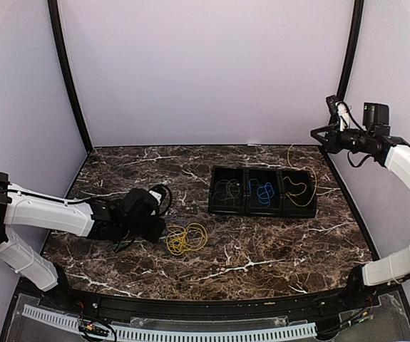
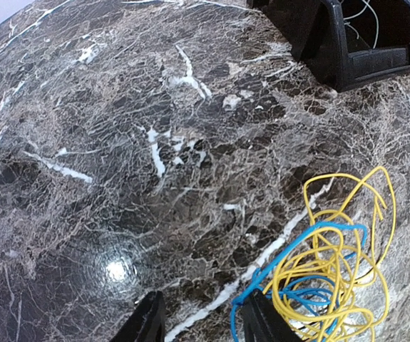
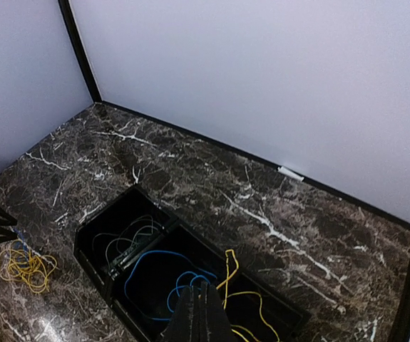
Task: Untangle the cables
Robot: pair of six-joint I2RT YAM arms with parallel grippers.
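Thin yellow and blue wires (image 2: 326,278) lay tangled on the dark marble table (image 2: 119,142), just beside the left pincer (image 2: 201,308), whose fingers stood apart around nothing. Farther off, a black three-compartment plastic tray (image 1: 262,212) held a pale grey coil (image 1: 227,191), a blue coil (image 1: 263,192) and a yellow coil (image 1: 299,189) separately. Above it hung the right pincer (image 3: 198,293), closed.

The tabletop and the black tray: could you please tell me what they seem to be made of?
The tabletop looks like polished dark marble, or a marble-print laminate: white veins, glossy glare spot. The tray looks like matte black moulded plastic: dull, uniform walls.
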